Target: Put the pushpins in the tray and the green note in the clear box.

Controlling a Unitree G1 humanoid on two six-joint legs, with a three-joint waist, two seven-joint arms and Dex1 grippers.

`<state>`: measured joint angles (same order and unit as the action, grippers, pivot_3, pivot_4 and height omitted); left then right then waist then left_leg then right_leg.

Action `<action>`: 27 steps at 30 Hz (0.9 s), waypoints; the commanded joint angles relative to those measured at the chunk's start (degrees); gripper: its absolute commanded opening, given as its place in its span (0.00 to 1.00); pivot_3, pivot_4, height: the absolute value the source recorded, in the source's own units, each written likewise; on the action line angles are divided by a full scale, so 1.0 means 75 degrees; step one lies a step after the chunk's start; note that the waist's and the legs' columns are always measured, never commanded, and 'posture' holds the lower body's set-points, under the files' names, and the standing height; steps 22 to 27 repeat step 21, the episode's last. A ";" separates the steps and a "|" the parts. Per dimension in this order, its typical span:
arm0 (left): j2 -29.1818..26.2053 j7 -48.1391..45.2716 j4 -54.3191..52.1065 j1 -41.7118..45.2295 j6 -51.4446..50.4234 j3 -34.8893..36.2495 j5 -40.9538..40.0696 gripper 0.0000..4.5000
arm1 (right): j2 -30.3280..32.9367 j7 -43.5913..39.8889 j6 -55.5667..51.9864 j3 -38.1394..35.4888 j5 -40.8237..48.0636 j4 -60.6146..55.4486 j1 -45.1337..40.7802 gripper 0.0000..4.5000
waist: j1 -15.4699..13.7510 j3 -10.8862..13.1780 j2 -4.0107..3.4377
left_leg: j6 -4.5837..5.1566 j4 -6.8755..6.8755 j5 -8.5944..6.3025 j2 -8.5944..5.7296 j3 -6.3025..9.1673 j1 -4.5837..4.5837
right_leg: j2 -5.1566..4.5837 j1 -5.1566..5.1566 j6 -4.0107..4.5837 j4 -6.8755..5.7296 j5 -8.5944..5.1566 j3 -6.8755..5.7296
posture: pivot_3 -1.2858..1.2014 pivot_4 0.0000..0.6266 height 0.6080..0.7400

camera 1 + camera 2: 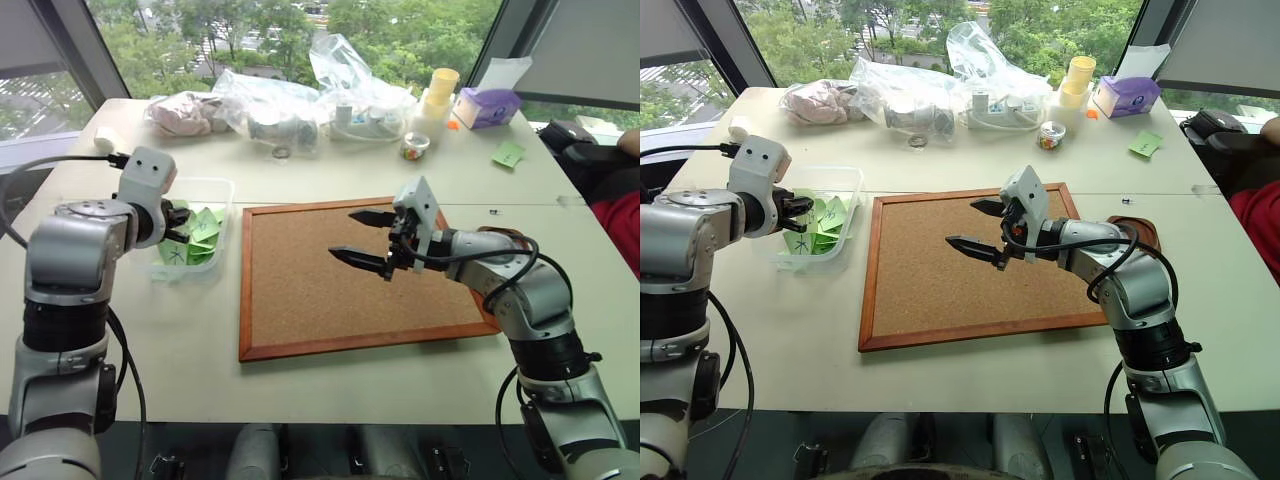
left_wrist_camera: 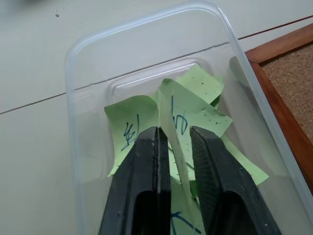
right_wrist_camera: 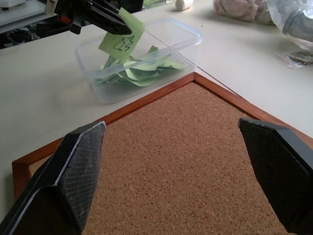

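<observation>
Two grippers: left gripper, over the clear box, fingers slightly parted around a green note; right gripper, jaws wide, empty, above corkboard beside the box.

Looks like an office or meeting room, high up: broad pale surface set against tall windows over treetops. Corkboard under the right jaws, sticky notes, tissue box and stacked paper cups well beyond them.
</observation>
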<state>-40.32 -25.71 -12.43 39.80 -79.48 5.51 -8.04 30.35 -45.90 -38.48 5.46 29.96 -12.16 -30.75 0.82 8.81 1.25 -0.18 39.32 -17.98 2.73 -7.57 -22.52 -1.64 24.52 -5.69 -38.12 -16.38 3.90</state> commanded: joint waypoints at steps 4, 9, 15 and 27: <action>-0.0147 0.0238 0.0014 0.0018 0.0626 0.0026 0.0079 0.98 | 0.0120 0.0078 0.0035 -0.0304 -0.0026 -0.0243 0.0124 1.00 | 0.0010 0.0000 0.0000 | 0.0000 0.0000 0.0000 0.0002 0.0000 0.0001 | 0.0002 0.0000 0.0000 0.0000 0.0000 0.0000 | 0.52 0.24 0.99; -0.0286 0.0334 0.0341 0.0281 0.1077 0.0051 0.0128 0.99 | 0.0212 0.0174 -0.0075 -0.0494 0.0030 -0.0389 0.0228 1.00 | 0.0011 0.0000 0.0001 | -0.0001 0.0000 0.0000 0.0002 -0.0003 0.0001 | 0.0002 0.0001 0.0000 0.0000 0.0000 0.0000 | 0.52 0.24 0.99; -0.0725 -0.0959 -0.0151 0.0370 0.1817 0.0277 -0.0877 0.99 | 0.0555 0.0455 -0.0701 -0.1489 0.0596 -0.0852 0.0584 1.00 | -0.0012 0.0001 0.0002 | 0.0000 -0.0002 0.0000 0.0002 -0.0005 0.0001 | 0.0001 0.0003 0.0000 0.0001 0.0000 0.0000 | 0.52 0.24 0.99; -0.1215 -0.3089 -0.1907 -0.0847 0.2106 0.0264 -0.2726 0.99 | 0.1263 0.0701 -0.1405 -0.2505 0.1004 -0.1437 0.1433 1.00 | 0.0001 0.0000 0.0001 | 0.0005 -0.0009 -0.0005 -0.0002 -0.0010 0.0001 | -0.0012 0.0001 0.0001 0.0009 0.0000 -0.0001 | 0.52 0.24 0.99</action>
